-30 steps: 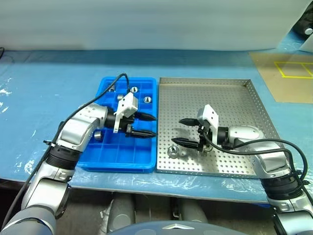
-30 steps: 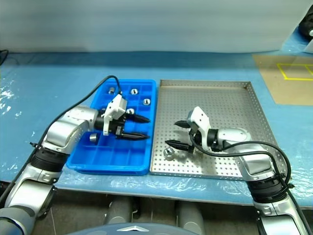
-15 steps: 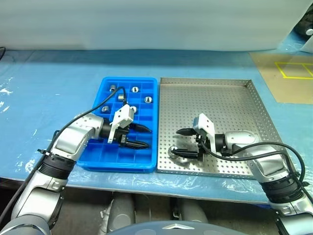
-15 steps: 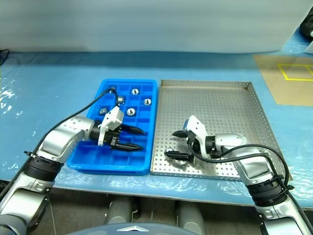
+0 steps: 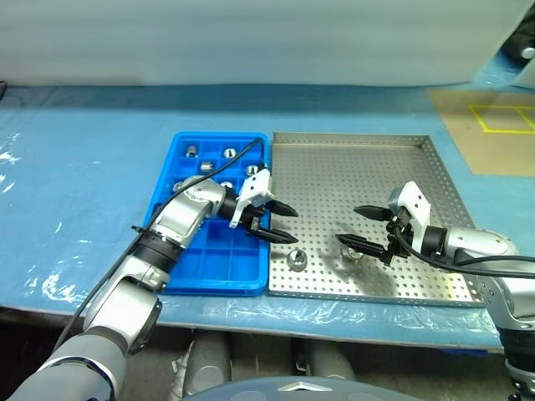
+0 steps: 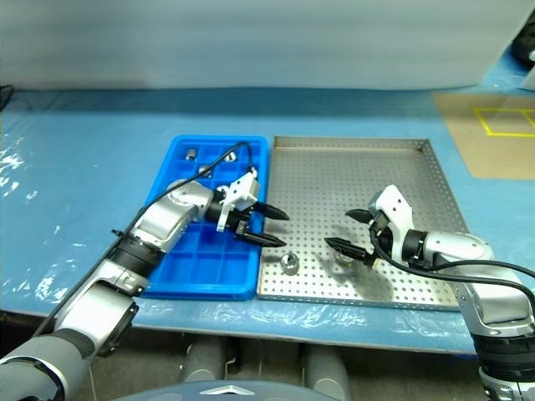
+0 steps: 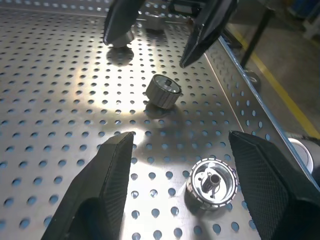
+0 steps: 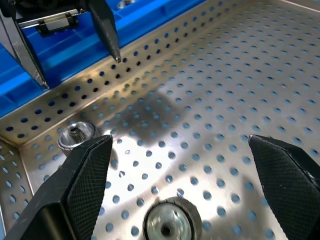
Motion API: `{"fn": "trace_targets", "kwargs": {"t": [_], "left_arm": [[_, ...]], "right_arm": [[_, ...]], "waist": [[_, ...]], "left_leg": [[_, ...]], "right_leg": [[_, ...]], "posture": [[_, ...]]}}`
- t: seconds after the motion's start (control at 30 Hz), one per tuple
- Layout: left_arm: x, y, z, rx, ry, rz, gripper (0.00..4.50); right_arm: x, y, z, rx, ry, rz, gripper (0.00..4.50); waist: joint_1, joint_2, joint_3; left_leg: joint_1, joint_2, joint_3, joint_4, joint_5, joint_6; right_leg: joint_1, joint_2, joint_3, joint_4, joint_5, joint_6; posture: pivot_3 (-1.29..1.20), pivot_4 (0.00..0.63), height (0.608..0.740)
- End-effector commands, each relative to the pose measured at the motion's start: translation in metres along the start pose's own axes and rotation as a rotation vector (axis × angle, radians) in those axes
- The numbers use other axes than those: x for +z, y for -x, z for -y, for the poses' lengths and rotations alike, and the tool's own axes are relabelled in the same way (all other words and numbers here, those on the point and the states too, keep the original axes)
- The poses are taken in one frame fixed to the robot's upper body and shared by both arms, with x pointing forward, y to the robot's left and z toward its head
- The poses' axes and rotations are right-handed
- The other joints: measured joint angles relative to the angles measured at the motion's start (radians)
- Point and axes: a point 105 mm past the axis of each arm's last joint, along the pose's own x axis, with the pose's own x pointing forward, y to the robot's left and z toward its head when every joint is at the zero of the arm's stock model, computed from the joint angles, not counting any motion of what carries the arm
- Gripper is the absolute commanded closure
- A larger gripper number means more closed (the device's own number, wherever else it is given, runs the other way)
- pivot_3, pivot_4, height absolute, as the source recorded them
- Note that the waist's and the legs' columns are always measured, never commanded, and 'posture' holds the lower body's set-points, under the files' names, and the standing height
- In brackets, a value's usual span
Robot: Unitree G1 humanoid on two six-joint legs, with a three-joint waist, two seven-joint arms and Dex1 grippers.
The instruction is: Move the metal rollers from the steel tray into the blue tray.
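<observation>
On the steel tray [image 5: 435, 175], four metal rollers [image 5: 295, 259] remain. Left gripper [image 5: 279, 225], jaws apart and empty, hovers at the flanged one's eleven o'clock; right gripper [image 5: 360, 227] spread wide. Next: descend, straddle.

A table [image 5: 84, 159] under glossy blue sheeting, tan floor with yellow tape [image 5: 501, 119] beyond.

Blue plastic-covered table [image 5: 84, 167]; far right, brown floor patch [image 5: 493, 142] with yellow tape lines [image 5: 501, 121].
</observation>
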Motion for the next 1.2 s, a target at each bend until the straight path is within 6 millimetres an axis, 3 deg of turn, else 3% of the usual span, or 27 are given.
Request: {"fn": "trace_targets", "kwargs": {"t": [0.03, 0.13, 0.2, 0.27, 0.67, 0.87, 1.2], "left_arm": [[0.014, -0.015, -0.009, -0.101, -0.132, -0.066, 1.28], [0.02, -0.02, -0.016, -0.123, -0.167, -0.075, 1.28], [0.029, -0.036, -0.035, -0.027, -0.21, -0.091, 1.28], [0.033, -0.052, -0.04, -0.006, -0.251, -0.098, 1.28], [0.007, -0.083, -0.027, -0.068, -0.212, -0.109, 1.28], [0.008, -0.099, -0.028, -0.003, -0.2, -0.077, 1.28], [-0.019, -0.11, -0.019, -0.005, -0.211, -0.179, 1.28]], "right_arm": [[0.006, 0.016, -0.011, -0.081, 0.009, 0.049, 0.0], [0.003, 0.018, -0.018, -0.103, -0.008, 0.053, 0.0], [0.001, 0.022, -0.021, -0.142, -0.025, 0.062, 0.0], [-0.001, 0.026, -0.022, -0.184, -0.038, 0.071, 0.0], [-0.008, 0.053, -0.027, -0.293, -0.083, 0.062, 0.0], [-0.01, 0.056, -0.029, -0.319, -0.086, 0.056, 0.0], [-0.01, 0.057, -0.037, -0.324, -0.105, 0.063, 0.0]], "waist": [[-0.011, 0.0, 0.0], [-0.035, 0.0, -0.001], [-0.05, 0.001, -0.001], [-0.055, 0.001, -0.001], [-0.105, 0.002, -0.002], [-0.11, 0.002, -0.002], [-0.138, 0.003, -0.002]], "left_leg": [[0.0, 0.0, 0.0, 0.0, 0.0, 0.0], [0.0, -0.001, 0.0, 0.001, -0.001, 0.001], [0.0, -0.001, 0.001, 0.002, -0.002, 0.003], [-0.001, -0.003, 0.0, 0.003, -0.002, 0.003], [-0.004, -0.007, 0.0, 0.005, -0.006, 0.014], [-0.004, -0.007, 0.0, 0.008, -0.009, 0.014], [-0.004, -0.015, -0.001, 0.009, -0.012, 0.02]], "right_leg": [[0.0, 0.0, 0.0, 0.0, 0.0, 0.0], [0.001, 0.0, 0.0, -0.001, 0.0, 0.001], [0.002, 0.0, 0.001, -0.002, 0.001, 0.002], [0.002, 0.0, 0.001, -0.004, 0.001, 0.003], [0.006, -0.003, 0.0, -0.014, 0.003, 0.009], [0.008, -0.005, 0.0, -0.014, 0.003, 0.01], [0.009, -0.013, 0.0, -0.014, 0.0, 0.016]], "posture": [[-0.48, 0.15, 0.74], [-0.53, 0.15, 0.74], [-0.57, 0.15, 0.74], [-0.58, 0.15, 0.74], [-0.66, 0.15, 0.74], [-0.67, 0.15, 0.74], [-0.68, 0.15, 0.74]]}}
